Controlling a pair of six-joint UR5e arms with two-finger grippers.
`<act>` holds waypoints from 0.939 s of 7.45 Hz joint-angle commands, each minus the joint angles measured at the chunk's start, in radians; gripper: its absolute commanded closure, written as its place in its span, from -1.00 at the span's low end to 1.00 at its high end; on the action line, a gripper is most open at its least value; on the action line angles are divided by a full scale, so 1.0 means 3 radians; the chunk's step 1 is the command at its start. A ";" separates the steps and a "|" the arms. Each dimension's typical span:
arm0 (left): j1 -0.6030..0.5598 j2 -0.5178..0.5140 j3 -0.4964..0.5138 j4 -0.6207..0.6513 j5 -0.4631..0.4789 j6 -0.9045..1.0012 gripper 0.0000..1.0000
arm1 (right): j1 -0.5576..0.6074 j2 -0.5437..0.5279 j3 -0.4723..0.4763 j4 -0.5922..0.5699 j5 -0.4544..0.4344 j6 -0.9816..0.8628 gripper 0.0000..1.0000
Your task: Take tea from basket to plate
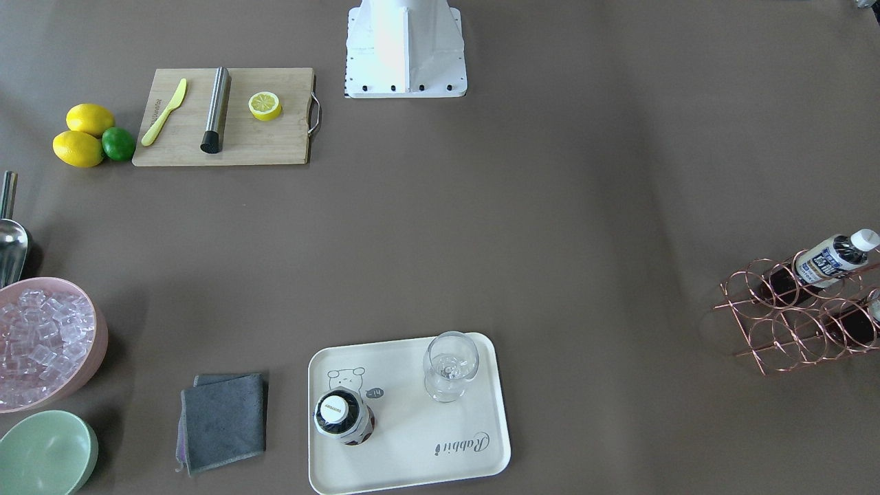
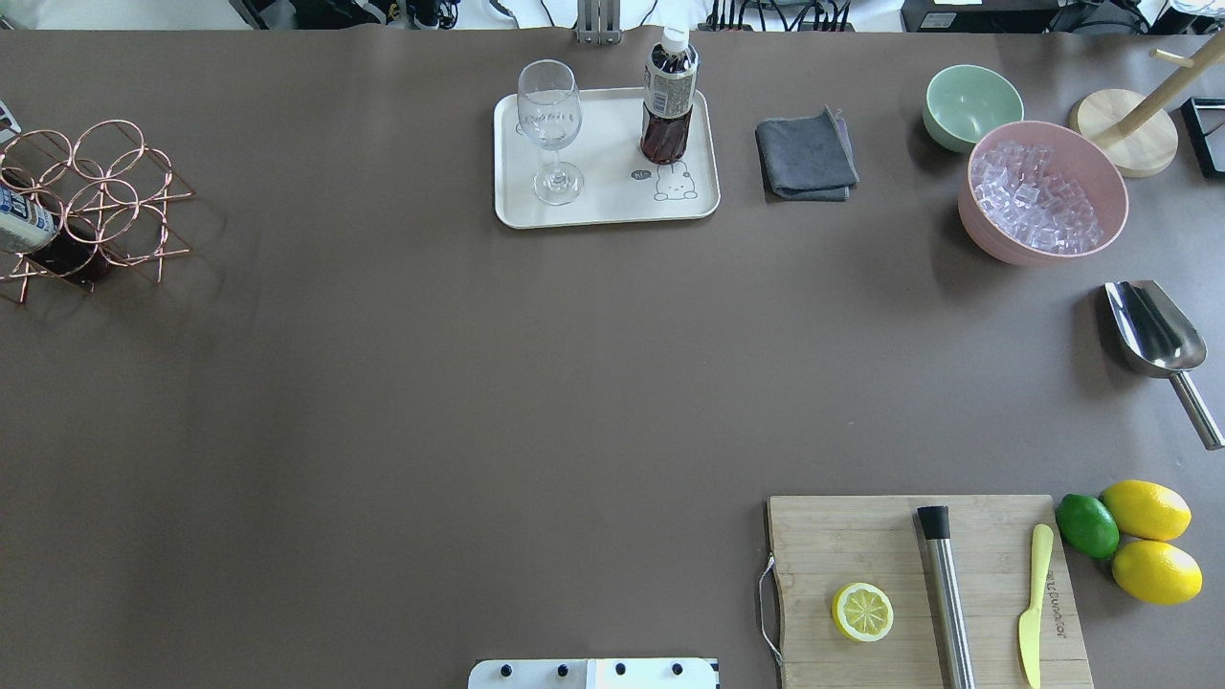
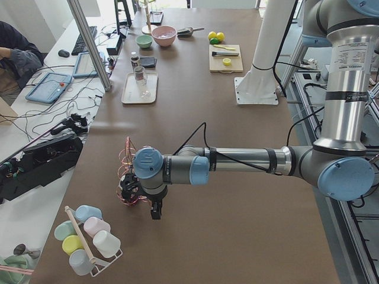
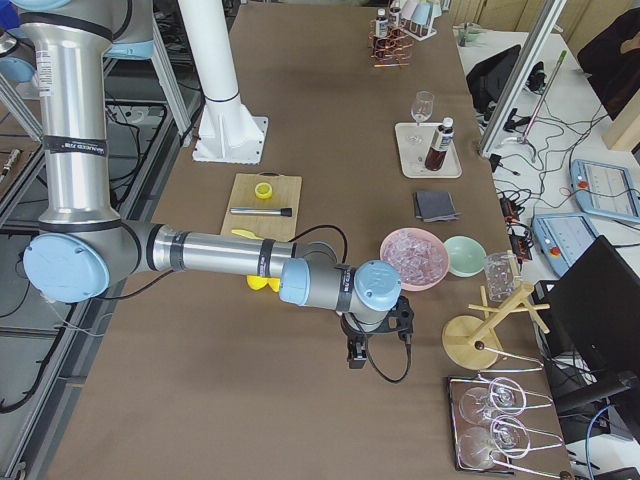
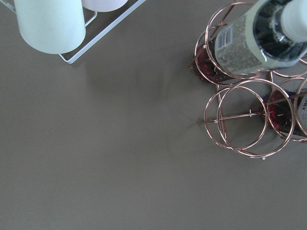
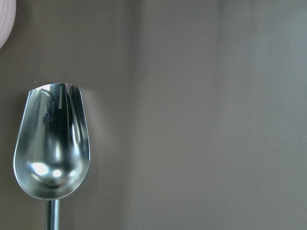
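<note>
One tea bottle (image 2: 668, 105) stands upright on the cream plate (image 2: 612, 182), also seen from the front, bottle (image 1: 344, 414) on plate (image 1: 412, 433). The copper wire basket (image 2: 96, 201) at the table's left end holds another tea bottle (image 1: 828, 260). The left wrist view looks down on the basket (image 5: 244, 120) with two bottles, one (image 5: 254, 40) above another (image 5: 288, 112). My left gripper (image 3: 155, 212) hangs beside the basket; I cannot tell its state. My right gripper (image 4: 356, 357) hangs over the metal scoop (image 6: 52, 143); I cannot tell its state.
A wine glass (image 2: 550, 129) stands on the plate beside the bottle. A grey cloth (image 2: 806, 158), green bowl (image 2: 971, 105) and pink ice bowl (image 2: 1043, 191) lie to its right. A cutting board (image 2: 919, 536) with lemons is near right. A cup rack (image 5: 48, 24) stands beside the basket.
</note>
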 commanded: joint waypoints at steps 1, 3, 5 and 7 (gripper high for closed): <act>0.0045 0.0049 0.0087 -0.0168 -0.0003 0.0016 -0.96 | 0.0005 0.0000 0.0003 0.0000 -0.0003 0.0005 -0.99; 0.0066 0.0008 0.0134 -0.0245 -0.0003 -0.0025 -0.96 | 0.0005 0.0000 0.0003 0.0000 -0.0003 0.0005 -0.99; 0.0061 0.0033 0.0129 -0.0250 -0.0003 -0.0004 -0.96 | 0.0000 0.0000 0.0003 0.0005 -0.0003 0.0000 -0.99; 0.0061 0.0038 0.0119 -0.0250 0.0007 0.0001 -0.97 | 0.0005 0.0000 0.0013 0.0005 -0.0008 0.0000 -0.99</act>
